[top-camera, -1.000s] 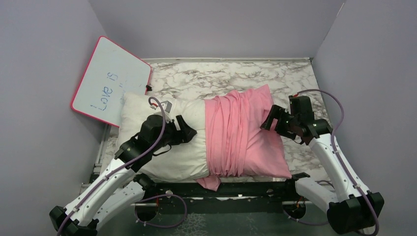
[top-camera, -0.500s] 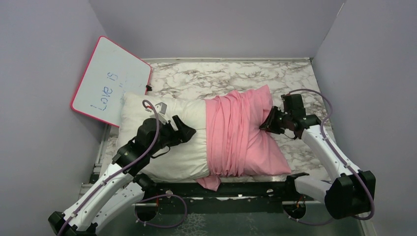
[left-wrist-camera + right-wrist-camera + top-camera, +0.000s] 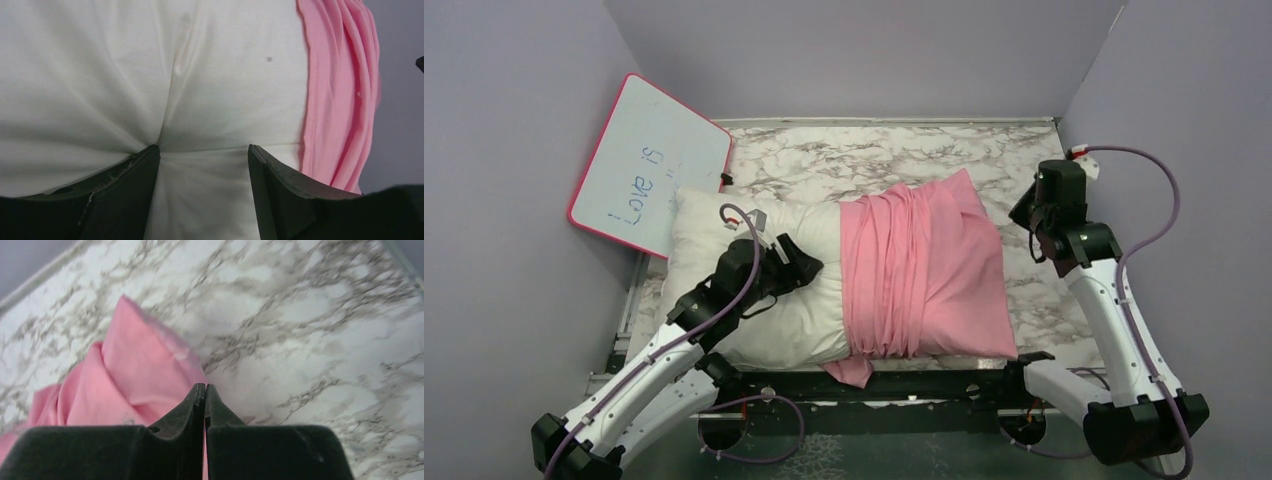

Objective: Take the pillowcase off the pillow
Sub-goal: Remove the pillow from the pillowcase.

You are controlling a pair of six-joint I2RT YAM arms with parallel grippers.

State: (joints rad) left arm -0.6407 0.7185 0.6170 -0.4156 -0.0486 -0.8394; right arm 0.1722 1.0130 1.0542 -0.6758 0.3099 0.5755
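The white pillow [image 3: 714,230] lies across the marble table, its right half inside the pink pillowcase [image 3: 919,270], which is bunched in folds at its open edge. My left gripper [image 3: 809,268] is open, and its fingertips press into the bare white pillow [image 3: 100,75] just left of the pillowcase edge [image 3: 340,90]. My right gripper [image 3: 1027,215] is shut with nothing in it. It hovers over the table just off the pillowcase's far right corner [image 3: 135,370]. In the right wrist view the right gripper [image 3: 205,386] has its jaws pressed together.
A pink-framed whiteboard [image 3: 649,165] leans against the left wall behind the pillow. Grey walls enclose the marble table [image 3: 844,160] on three sides. A flap of pillowcase hangs over the near edge [image 3: 852,372].
The right gripper closed at the pillowcase's right side, then pulled back up and to the right without the fabric. The pillowcase's upper right edge now bulges farther out. The left gripper has barely moved.
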